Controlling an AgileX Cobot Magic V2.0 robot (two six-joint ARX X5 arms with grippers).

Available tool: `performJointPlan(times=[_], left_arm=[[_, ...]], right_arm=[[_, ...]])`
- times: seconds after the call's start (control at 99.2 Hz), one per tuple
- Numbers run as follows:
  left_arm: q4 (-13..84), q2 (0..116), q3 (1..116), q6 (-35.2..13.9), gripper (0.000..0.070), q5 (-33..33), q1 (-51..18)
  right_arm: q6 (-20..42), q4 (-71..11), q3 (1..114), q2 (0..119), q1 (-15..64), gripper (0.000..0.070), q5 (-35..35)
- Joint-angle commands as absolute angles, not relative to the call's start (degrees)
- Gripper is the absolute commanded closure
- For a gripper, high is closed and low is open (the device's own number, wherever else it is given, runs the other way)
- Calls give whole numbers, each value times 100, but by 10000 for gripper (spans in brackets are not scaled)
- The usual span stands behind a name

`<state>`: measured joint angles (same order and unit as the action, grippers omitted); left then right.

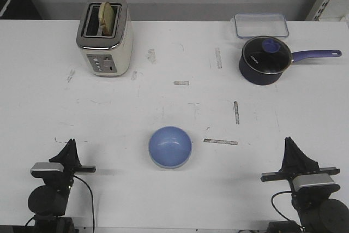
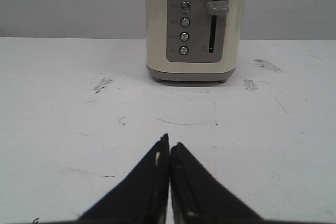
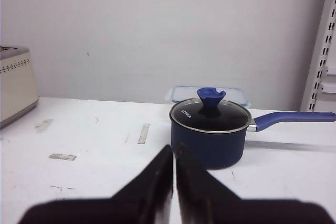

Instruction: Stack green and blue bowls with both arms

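Centrally, blue bowl (image 1: 170, 146), well apart from end effectors

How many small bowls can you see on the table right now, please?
1. A blue bowl sits near the front middle of the table, between the two arms. No green bowl shows in any view; it may be nested underneath, hidden.

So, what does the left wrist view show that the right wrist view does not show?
Only the left wrist view shows the cream toaster's grey control panel with four round buttons and a slide lever, and the left arm's black fingers closed together.

Only the right wrist view shows the dark blue long-handled saucepan with its glass lid, the clear plastic container behind it, and the right arm's black fingers, also closed.

Both show the scuffed white table and the grey wall. Neither shows a bowl.
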<state>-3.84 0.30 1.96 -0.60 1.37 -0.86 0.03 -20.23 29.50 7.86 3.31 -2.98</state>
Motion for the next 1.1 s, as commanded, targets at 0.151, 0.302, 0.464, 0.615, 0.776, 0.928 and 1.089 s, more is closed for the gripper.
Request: performJointPlan(times=[0.151, 0.302, 0.464, 0.615, 0.776, 0.928, 1.089], left_arm=[[-458, 19, 71, -67, 699, 148, -75], [-458, 19, 71, -67, 699, 148, -75], [-458, 19, 71, -67, 699, 148, -75], [-458, 19, 71, -67, 699, 148, -75], [-458, 19, 71, -67, 699, 145, -75], [-458, 19, 71, -67, 699, 145, -75], [-454, 19, 71, -67, 699, 148, -75]], right_arm=[[60, -1949, 2993, 786, 336, 700, -296], [-158, -1905, 2991, 786, 316, 700, -268], [-154, -1831, 2681, 792, 69, 700, -283], [-69, -1251, 1831, 672, -327, 700, -333], [183, -633, 864, 255, -486, 700, -301], [174, -425, 281, 8, -443, 700, -301], [187, -388, 71, 8, -353, 700, -296]])
